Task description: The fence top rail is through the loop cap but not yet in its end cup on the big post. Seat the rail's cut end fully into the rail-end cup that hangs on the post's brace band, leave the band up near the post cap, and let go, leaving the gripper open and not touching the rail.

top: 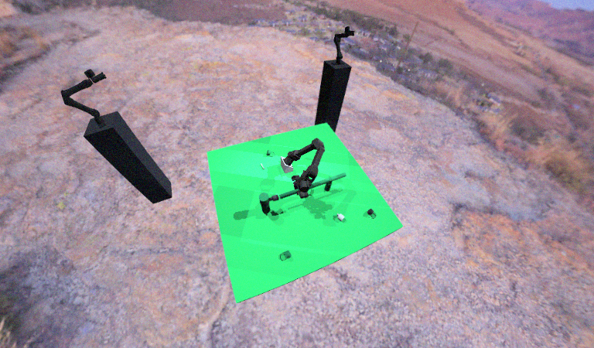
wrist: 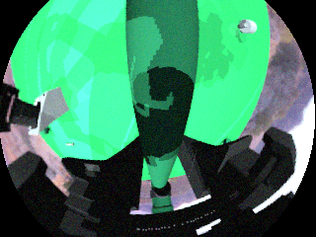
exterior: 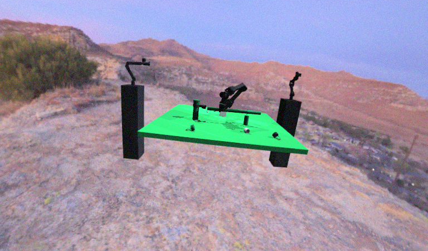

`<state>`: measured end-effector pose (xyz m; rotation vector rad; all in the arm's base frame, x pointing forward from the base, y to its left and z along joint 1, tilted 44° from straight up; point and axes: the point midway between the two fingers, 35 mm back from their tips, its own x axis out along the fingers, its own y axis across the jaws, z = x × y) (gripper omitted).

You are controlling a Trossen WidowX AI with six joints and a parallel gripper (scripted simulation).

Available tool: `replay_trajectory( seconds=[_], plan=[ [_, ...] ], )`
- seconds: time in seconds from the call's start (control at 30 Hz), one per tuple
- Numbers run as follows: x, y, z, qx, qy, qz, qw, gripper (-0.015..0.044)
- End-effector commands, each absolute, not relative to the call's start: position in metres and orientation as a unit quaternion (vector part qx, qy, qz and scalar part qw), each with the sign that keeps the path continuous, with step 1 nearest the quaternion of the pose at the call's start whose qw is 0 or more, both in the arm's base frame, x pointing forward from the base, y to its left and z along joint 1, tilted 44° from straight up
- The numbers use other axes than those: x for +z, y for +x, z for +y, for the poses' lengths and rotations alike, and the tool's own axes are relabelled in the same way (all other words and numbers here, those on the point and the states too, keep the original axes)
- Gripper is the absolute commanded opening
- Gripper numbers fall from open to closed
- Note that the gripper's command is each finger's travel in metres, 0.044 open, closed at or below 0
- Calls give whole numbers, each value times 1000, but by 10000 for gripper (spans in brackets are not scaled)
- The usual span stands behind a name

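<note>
Place: dusty hills and a purple sky lie all around a flat green bench [top: 262,261] that sits between two tall black pillars.

Rail: the long dark rail [top: 322,181] lies level above the middle of the bench. In the top view it runs from near the right edge toward the big post.

Big post: the big post [top: 264,203] stands upright, a bit toward the left edge from the middle.

Cup: the rail-end cup [exterior: 202,106] sticks out from the post near its top. It is too small to see well.

Gap: in the outside view the rail's cut end stops near the cup. It does not look pushed in yet.

Small post: the short post [exterior: 246,120] stands under the far part of the rail. The loop on it is too small to make out.

Gripper: the gripper [top: 302,187] is on the rail near its middle. Its fingers are squeezed tight on the rail.

How it will feel: the rail looks stiff and smooth, so it should slide straight and not bend. It may be slippery.

Where to hold: the middle is a good place, because the rail stays level there.

Little bits: small loose parts [top: 340,216] lie near the front edge, well apart from the rail.
</note>
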<state>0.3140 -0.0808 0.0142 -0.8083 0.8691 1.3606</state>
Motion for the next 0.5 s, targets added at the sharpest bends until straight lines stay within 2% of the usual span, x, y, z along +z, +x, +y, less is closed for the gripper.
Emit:
replay_trajectory(
  seconds=[0.0, 0.47],
  plan=[
    [19, 316, -89, 583, -364, 383, 618, 0],
    [16, 314, -82, 590, -355, 380, 618, 0]
  ],
)
